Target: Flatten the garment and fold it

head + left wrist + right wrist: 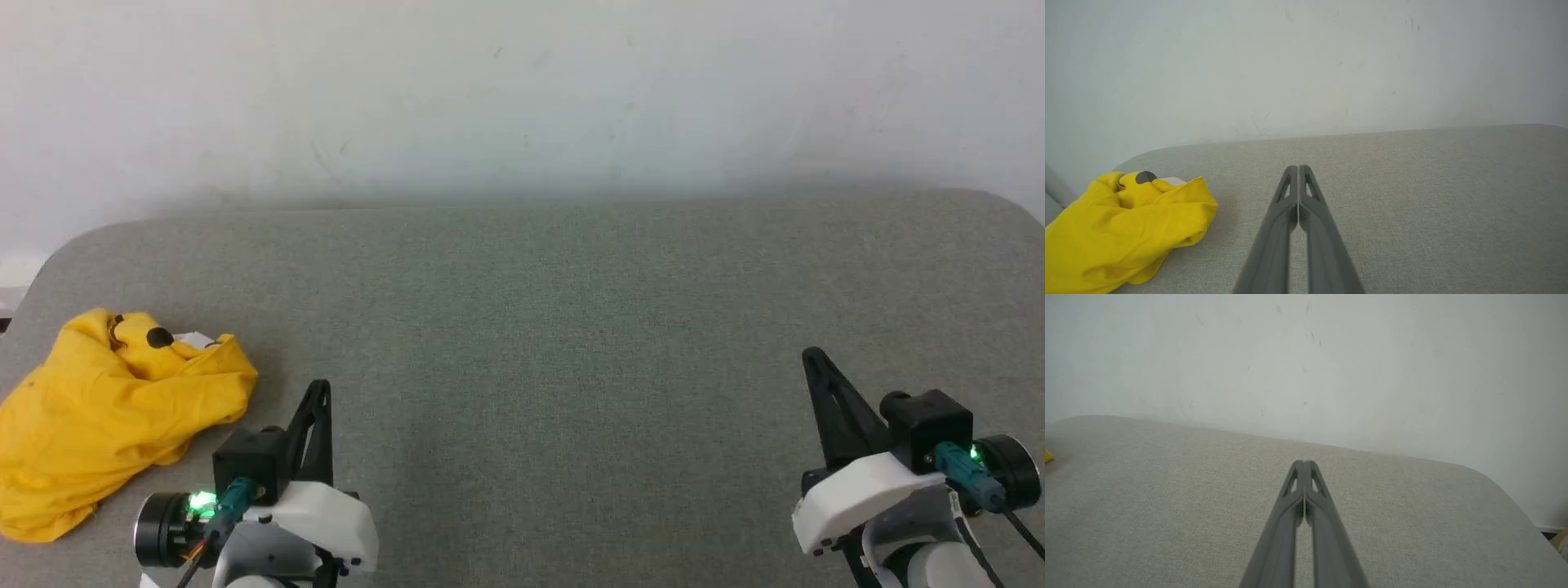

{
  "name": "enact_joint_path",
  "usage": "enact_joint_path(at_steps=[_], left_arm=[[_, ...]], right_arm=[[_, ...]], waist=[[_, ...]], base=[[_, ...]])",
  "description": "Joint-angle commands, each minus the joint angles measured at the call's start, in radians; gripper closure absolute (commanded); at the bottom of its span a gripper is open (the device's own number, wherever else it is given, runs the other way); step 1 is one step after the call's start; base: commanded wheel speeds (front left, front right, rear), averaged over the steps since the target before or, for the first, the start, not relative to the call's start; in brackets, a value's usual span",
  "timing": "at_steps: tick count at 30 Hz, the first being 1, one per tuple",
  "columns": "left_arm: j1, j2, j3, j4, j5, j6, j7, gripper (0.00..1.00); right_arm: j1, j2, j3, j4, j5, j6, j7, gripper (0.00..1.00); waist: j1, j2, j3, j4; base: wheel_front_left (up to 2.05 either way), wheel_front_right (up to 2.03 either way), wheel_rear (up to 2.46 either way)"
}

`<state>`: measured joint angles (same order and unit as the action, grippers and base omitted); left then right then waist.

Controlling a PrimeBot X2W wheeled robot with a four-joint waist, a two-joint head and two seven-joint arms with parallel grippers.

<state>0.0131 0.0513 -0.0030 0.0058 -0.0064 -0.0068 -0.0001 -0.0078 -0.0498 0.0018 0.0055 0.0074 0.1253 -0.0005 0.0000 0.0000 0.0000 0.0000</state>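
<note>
Left gripper [321, 392] near left, fingers pressed together, right gripper [815, 359] near right, also pressed together, crumpled yellow shirt [106, 408] in a heap just left of the left gripper, apart from it, on the grey-green pad [531, 310], white wall [522, 98] behind

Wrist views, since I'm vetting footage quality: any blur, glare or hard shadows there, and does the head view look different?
Left wrist view: even light, no glare; the left pincer goes slightly soft near the lens, and the garment casts a faint shadow. Right wrist view: same soft light, right pincer crisp at its tips. Head view: the table looks darker and greener.
</note>
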Motion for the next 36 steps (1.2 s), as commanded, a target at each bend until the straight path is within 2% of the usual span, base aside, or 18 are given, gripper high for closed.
enact_joint_path(at_steps=[1,12,13,36], left_arm=[[-0.013,-0.001,0.003,-0.006,0.006,0.007,0.000,1.00],[-0.013,-0.001,0.003,-0.006,0.006,0.007,0.000,1.00],[0.000,0.000,0.000,0.000,0.000,0.000,0.000,0.00],[-0.012,0.002,-0.023,0.037,-0.011,0.015,-0.035,0.00]], right_arm=[[0.008,0.000,-0.002,-0.005,-0.007,0.005,0.000,1.00],[0.008,0.000,-0.002,-0.005,-0.007,0.005,0.000,1.00],[0.000,0.000,0.000,0.000,0.000,0.000,0.000,0.00],[-0.007,0.000,0.010,0.011,0.010,0.000,-0.041,0.00]], waist=[[0.0000,0.0000,0.000,0.000],[0.0000,0.0000,0.000,0.000],[0.0000,0.0000,0.000,0.000],[0.0000,0.0000,0.005,0.016]], base=[[0.00,0.00,0.00],[0.00,0.00,0.00],[0.00,0.00,0.00],[0.00,0.00,0.00]])
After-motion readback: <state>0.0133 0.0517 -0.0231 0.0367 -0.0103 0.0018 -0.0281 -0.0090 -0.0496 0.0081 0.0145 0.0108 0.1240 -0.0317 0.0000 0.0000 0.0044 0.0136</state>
